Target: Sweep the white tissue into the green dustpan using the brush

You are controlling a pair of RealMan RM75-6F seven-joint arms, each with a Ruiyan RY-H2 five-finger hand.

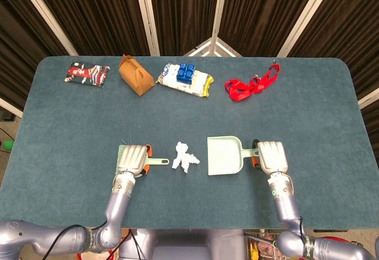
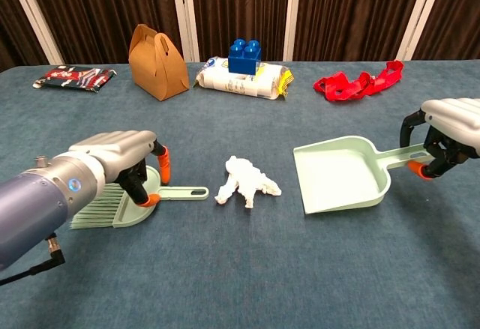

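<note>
Chest view shows our left hand (image 2: 124, 165) curled over the brush (image 2: 127, 201), grip unclear; right hand (image 2: 450, 138) pinches the dustpan (image 2: 341, 175) handle. Tissue (image 2: 246, 181) between them looks light; we'd grasp the brush's stiff handle.

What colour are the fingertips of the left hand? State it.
Orange, on the left hand; clearest in the chest view.

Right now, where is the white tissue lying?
The white tissue lies on the table's near middle in the head view, apart from both tools: the brush is on its left, the green dustpan on its right.
</note>
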